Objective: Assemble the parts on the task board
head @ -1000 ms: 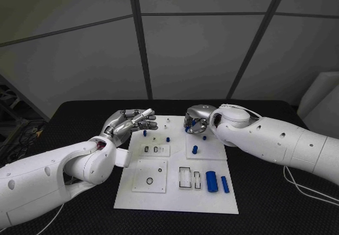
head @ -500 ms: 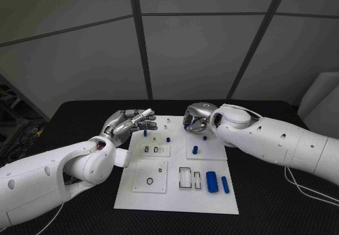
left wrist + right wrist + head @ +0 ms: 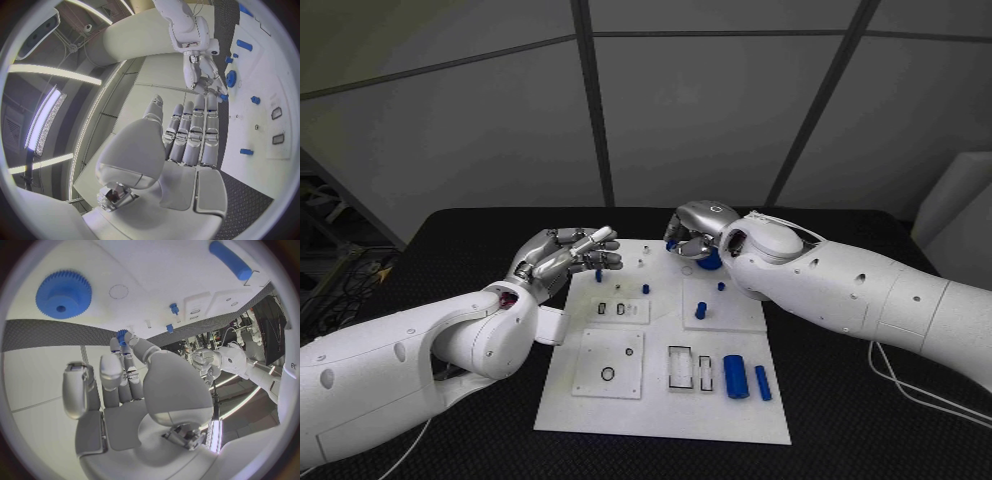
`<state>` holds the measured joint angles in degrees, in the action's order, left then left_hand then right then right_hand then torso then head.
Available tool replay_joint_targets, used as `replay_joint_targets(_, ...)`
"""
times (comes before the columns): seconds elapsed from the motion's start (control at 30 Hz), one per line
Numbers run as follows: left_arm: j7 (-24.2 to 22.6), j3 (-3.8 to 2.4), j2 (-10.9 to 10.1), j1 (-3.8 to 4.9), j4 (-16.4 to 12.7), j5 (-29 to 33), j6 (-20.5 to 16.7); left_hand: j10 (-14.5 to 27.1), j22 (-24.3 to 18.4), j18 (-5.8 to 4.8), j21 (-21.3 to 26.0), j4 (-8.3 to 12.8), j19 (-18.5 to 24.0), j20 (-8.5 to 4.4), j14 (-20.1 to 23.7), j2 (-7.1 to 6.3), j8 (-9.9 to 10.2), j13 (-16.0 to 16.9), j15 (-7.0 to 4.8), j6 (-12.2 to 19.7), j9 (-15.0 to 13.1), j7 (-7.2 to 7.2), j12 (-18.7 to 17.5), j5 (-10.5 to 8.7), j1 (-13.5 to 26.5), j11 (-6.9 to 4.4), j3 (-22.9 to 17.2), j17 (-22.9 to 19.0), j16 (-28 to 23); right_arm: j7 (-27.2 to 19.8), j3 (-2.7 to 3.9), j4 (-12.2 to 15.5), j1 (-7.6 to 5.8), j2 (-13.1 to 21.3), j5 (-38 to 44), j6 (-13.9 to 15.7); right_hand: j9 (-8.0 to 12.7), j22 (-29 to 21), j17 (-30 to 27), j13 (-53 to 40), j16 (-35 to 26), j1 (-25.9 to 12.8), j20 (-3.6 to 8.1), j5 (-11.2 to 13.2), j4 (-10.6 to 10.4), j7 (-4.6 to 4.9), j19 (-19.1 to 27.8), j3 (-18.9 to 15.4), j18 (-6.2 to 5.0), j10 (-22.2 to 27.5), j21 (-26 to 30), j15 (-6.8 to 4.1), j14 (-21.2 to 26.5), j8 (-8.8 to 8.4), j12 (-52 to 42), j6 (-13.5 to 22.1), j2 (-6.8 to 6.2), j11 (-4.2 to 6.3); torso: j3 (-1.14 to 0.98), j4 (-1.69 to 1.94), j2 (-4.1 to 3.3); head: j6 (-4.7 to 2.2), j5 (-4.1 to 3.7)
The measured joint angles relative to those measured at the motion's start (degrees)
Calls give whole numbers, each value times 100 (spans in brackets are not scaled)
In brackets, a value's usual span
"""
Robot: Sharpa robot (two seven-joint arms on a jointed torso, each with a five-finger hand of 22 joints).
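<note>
Still early days, judging by it: a small blue gear is pinched at the right hand fingertips over the task board far edge. Two blue cylinders are left lying near its right edge. The left hand is held open, nothing gripped.

The flat white task board looked smooth, matt plastic, the small blue toothed gear matt moulded plastic, the black worktop rough and woven-looking, and both silver metallic hands gleamed like the glossy white arm shells.
</note>
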<state>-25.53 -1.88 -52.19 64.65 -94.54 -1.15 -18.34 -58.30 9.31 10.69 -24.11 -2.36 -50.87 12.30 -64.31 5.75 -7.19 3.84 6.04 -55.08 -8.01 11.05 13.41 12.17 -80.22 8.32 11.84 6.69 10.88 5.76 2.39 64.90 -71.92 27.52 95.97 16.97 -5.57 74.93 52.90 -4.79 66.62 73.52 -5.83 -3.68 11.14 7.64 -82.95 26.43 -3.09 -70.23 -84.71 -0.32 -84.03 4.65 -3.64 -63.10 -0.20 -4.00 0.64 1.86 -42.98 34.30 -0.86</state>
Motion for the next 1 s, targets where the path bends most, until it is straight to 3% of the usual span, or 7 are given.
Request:
replay_joint_targets(0.33,15,0,10,20,-17,2,7,0,0,0,0,1,0,0,0,0,22,0,0,0,1,0,0,0,0,0,1,7,0,-101,0,-469,-65,-421,-34,195,-2,-1,-1,1,0,0,0,-1,0,0,0,-1,0,0,0,0,0,-1,0,1,0,0,4,16,-47,-27,-29)
replay_joint_targets(1.0,33,-1,13,110,-39,9,12,0,0,-1,0,16,0,0,0,22,22,1,0,-20,0,21,-21,0,22,0,16,6,0,-243,-1,-657,-93,-664,-66,164,-3,-1,-11,3,-1,-1,0,1,1,-6,0,-1,-1,22,0,1,0,-5,0,9,-1,-21,36,73,-155,-33,-16)
